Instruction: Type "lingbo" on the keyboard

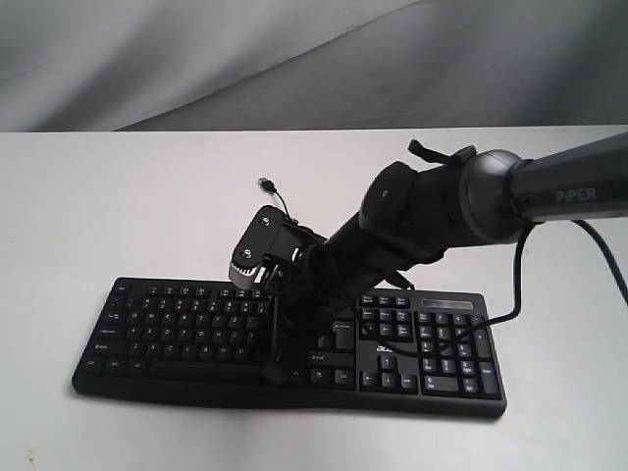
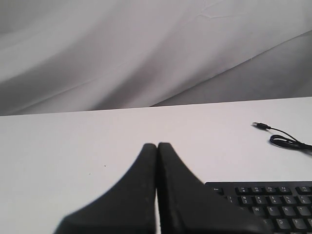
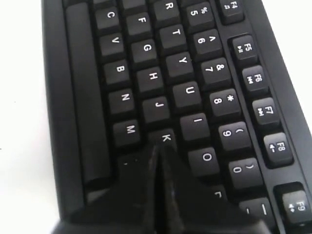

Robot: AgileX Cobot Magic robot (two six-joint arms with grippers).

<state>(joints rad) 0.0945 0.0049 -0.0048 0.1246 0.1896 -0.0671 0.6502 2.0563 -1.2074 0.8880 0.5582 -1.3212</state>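
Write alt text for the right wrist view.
The right hand, its two black fingers shut together, points at the black keyboard with its tip beside the K key. White-lettered keys fill most of the frame, on a white table.

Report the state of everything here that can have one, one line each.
keyboard: lying flat on the table, keys up.
USB plug: unplugged, lying loose on the table.
right hand: shut, holding nothing, tips down at the key rows beside the K key; whether it is pressing cannot be told.
left hand: shut, holding nothing, not on the keys.
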